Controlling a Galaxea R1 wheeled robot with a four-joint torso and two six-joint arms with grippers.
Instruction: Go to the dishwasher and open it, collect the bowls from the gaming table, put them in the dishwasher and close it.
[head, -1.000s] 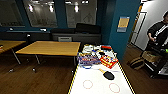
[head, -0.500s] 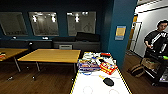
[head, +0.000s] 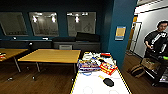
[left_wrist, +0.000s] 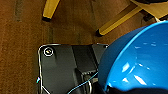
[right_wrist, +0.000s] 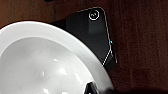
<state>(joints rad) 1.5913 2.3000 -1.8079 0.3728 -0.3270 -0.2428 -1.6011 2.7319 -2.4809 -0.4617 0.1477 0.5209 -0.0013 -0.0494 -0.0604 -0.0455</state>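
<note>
The gaming table (head: 92, 83) stands just ahead in the head view, white-topped with yellow edging. Colourful game boxes (head: 88, 65) are strewn across its far half, and a dark flat object (head: 108, 81) lies nearer. In the left wrist view a bright-blue bowl (left_wrist: 140, 57) hangs above the wooden floor, with my left gripper (left_wrist: 110, 89) shut on its rim. The right wrist view shows a white bowl (right_wrist: 42, 60) held over the floor, my right gripper (right_wrist: 96, 89) shut on its edge. The dishwasher is out of view.
A wooden-topped table (head: 52, 55) stands left of the gaming table, and another (head: 10, 52) is further left. A blue wall pillar (head: 122, 32) rises at the right. Past it are a person (head: 157, 37) and a bag (head: 137, 70) on the floor. Yellow furniture legs (left_wrist: 117, 21) stand near the left arm.
The whole head picture has shifted a little, so the camera has moved. The gaming table now sits slightly lower in it. Both bowls stay in the grippers.
</note>
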